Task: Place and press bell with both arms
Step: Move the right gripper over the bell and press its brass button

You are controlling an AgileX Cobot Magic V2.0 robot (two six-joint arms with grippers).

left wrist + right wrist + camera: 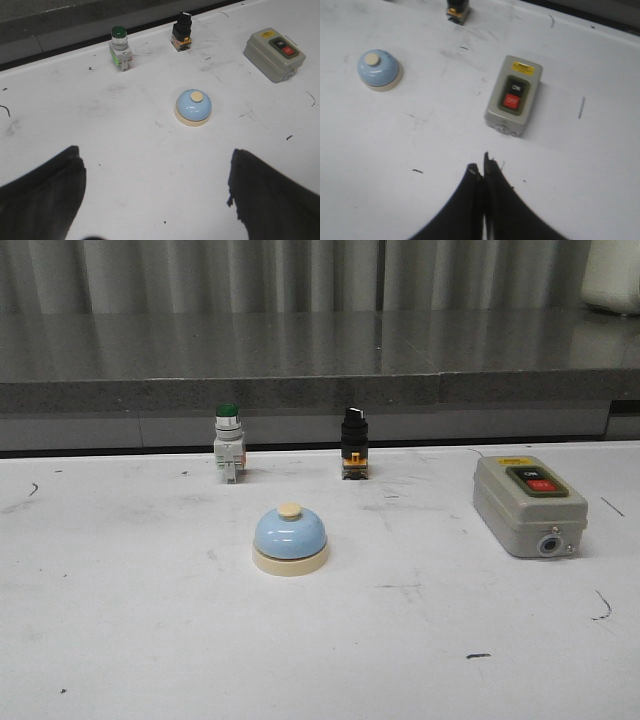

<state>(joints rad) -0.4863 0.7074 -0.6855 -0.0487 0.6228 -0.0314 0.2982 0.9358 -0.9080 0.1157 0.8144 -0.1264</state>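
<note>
The bell [290, 538], a light-blue dome on a cream base with a cream button, stands upright on the white table near its middle. It also shows in the left wrist view [193, 107] and in the right wrist view [378, 69]. My left gripper [155, 172] is open and empty, its two black fingers wide apart, well short of the bell. My right gripper [482, 170] is shut on nothing, its fingertips pressed together, short of the grey switch box and far from the bell. Neither arm shows in the front view.
A grey switch box [529, 505] with black and red buttons lies at the right. A green-capped push-button [228, 442] and a black selector switch [353, 443] stand behind the bell. A grey ledge [320, 390] runs behind the table's far edge.
</note>
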